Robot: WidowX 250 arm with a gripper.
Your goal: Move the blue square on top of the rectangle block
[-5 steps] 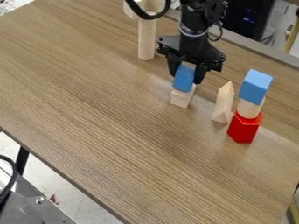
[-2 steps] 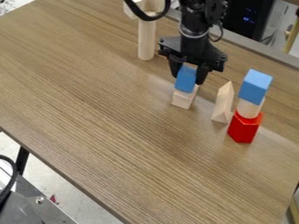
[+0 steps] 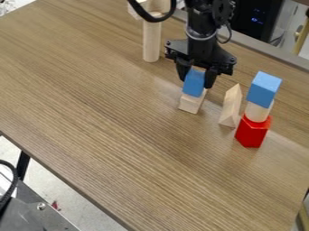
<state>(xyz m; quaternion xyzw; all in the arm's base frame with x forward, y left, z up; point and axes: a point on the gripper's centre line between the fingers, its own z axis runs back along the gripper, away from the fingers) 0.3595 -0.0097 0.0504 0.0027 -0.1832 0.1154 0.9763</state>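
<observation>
In the upper middle of the camera view hangs the black gripper [image 3: 197, 80], shut on a blue block [image 3: 194, 83] with one finger at each side of it. Directly beneath the blue block is a light wooden rectangular block [image 3: 190, 103] on the table. The blue block's lower edge meets the top of the wooden one; whether its full weight rests there, I cannot tell.
To the right, a wooden triangular block [image 3: 230, 107] stands beside a stack of a red block [image 3: 252, 131], a wooden cylinder [image 3: 257, 112] and another blue block [image 3: 264, 89]. A tall wooden cylinder [image 3: 151, 41] stands at the upper left on the table [image 3: 120, 122].
The gripper and its blue block have shifted slightly right and down. The wooden block under them has moved slightly the same way.
</observation>
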